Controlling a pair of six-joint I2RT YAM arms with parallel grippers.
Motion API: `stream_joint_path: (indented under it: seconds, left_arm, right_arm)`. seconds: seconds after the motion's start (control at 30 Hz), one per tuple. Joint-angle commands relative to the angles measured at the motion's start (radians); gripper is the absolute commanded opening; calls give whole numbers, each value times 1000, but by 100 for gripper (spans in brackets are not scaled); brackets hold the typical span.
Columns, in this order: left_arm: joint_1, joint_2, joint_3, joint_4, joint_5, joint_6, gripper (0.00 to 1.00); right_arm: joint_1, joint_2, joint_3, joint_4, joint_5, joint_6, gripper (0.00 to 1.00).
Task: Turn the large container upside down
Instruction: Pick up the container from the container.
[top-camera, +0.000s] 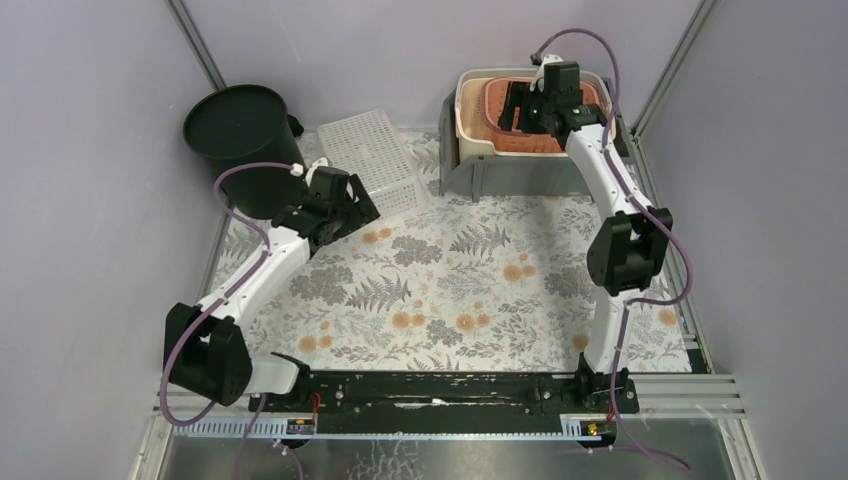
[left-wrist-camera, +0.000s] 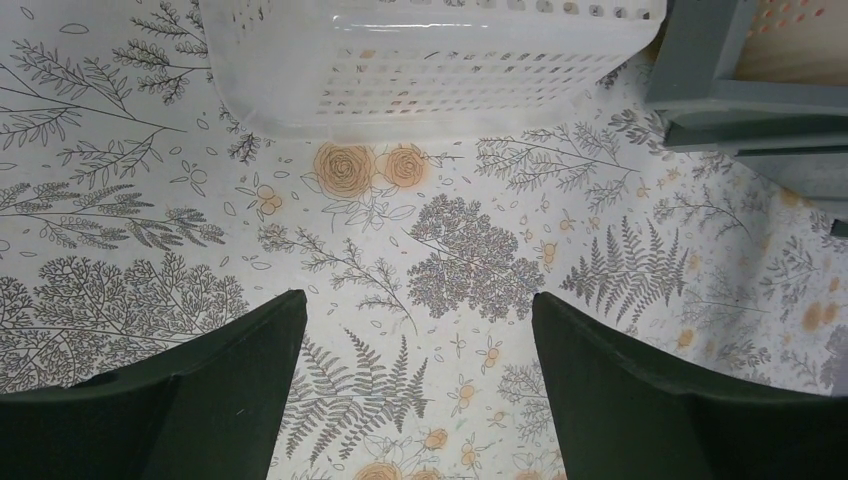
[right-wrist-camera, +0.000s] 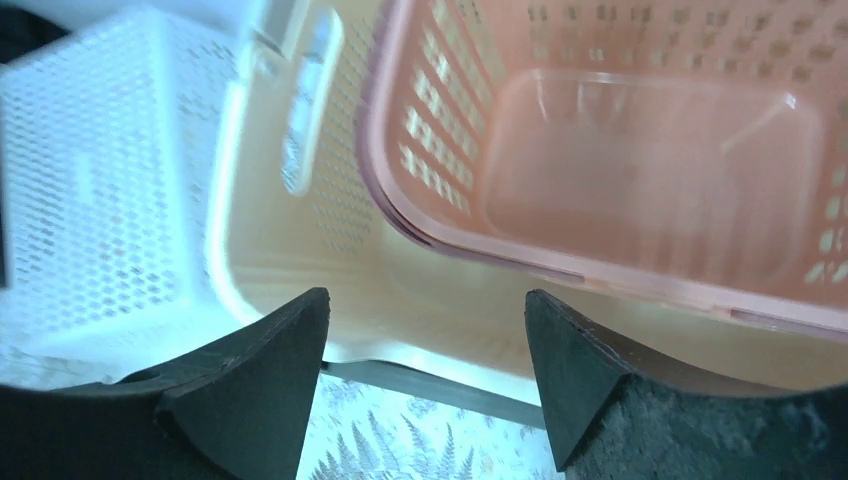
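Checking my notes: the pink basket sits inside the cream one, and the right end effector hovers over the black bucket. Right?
No: the top view shows the right end effector over the pink basket, not the black bucket. The nesting is right.

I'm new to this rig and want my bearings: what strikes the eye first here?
Far right, a pink basket nests in a cream basket, set in a grey bin, with the open right gripper over the pink one. Far left stands a black bucket, a white basket beside it. The open left gripper hangs over the floral cloth near the white basket.
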Motion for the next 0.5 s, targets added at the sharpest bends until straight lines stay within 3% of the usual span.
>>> stream_joint_path:
  seconds: [0.0, 0.2, 0.47]
  left_arm:
    - [-6, -43, -9, -26, 15, -2, 91]
    - [-10, -62, 0, -38, 29, 7, 90]
    - [-15, -79, 0, -52, 23, 20, 90]
  right_arm:
    - [2, -106, -61, 218, -79, 54, 79]
    - [7, -40, -70, 343, -112, 44, 79]
    - [22, 134, 67, 381, -116, 44, 80]
